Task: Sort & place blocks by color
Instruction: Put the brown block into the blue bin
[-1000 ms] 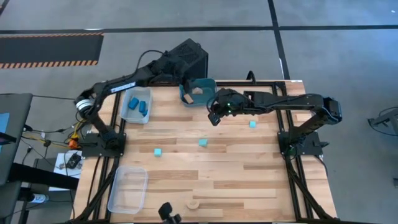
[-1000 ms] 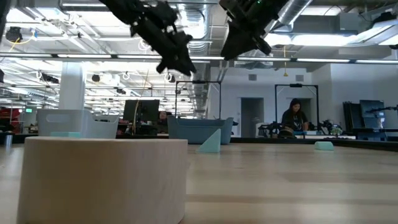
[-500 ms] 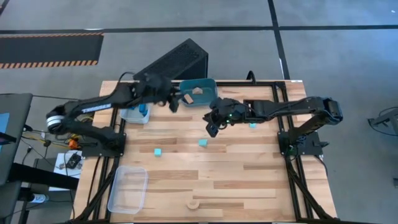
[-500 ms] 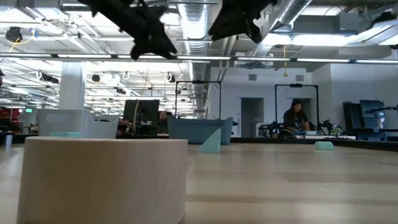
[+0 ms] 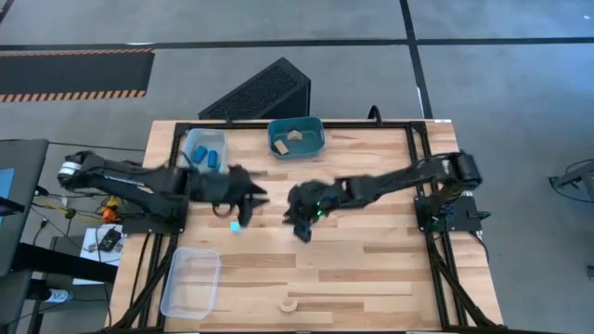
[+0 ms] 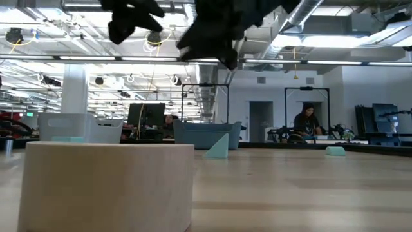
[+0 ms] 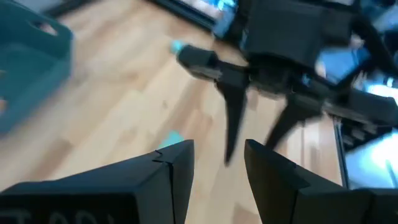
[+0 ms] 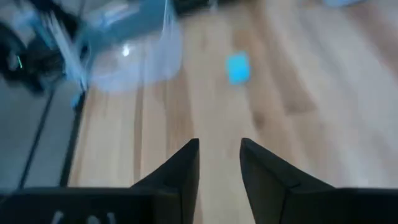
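Wooden block (image 6: 106, 183) close up, cyan blocks (image 6: 217, 147) beyond

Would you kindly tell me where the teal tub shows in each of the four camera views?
High view: the teal tub sits at the table's far edge, near the middle.
Low view: it stands far across the table, near the picture's centre.
Left wrist view: it fills the upper left corner.
Right wrist view: not in it.
Shared landmark: the wooden table.
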